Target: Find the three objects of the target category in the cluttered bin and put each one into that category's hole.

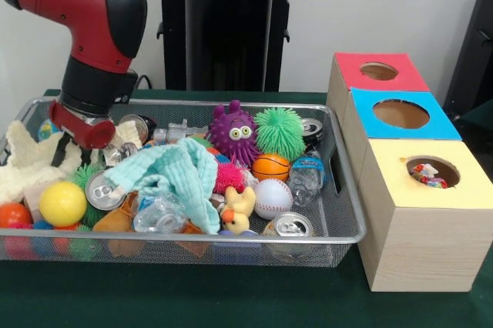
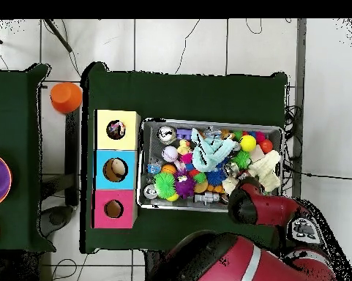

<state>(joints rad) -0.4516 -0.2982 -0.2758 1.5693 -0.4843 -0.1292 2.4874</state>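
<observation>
Wire bin [image 1: 343, 189]: on the green table [image 1: 231, 297], beside three wooden boxes with holes, red-topped [image 1: 350, 70], blue-topped [image 1: 370, 124], yellow-topped [image 1: 477, 189].

Target category: not stated. The yellow-topped box's hole [image 1: 430, 172] already holds something small and multicoloured, kind unclear.

Contents, candidates:
- Cans. One [image 1: 286, 228] at the bin's front edge near the box-side corner; one [image 1: 102, 189] half under the pale green cloth [image 1: 181, 178]. Light, stiff, smooth, easily dented; take across the body.
- Balls. Baseball [image 1: 273, 198] and small basketball [image 1: 270, 166] mid-bin toward the boxes, yellow ball [image 1: 62, 203] at the opposite end. Firm, prone to roll; grip across the middle.
- Soft toys. Purple spiky creature [image 1: 233, 132], green spiky ball [image 1: 280, 132], at the back edge. Squashy, light.
- Crumpled clear bottle [image 1: 306, 178]: slippery, yielding.

Hand [image 1: 96, 143]: low in the bin's far-from-boxes end, among clutter; wide open.
</observation>
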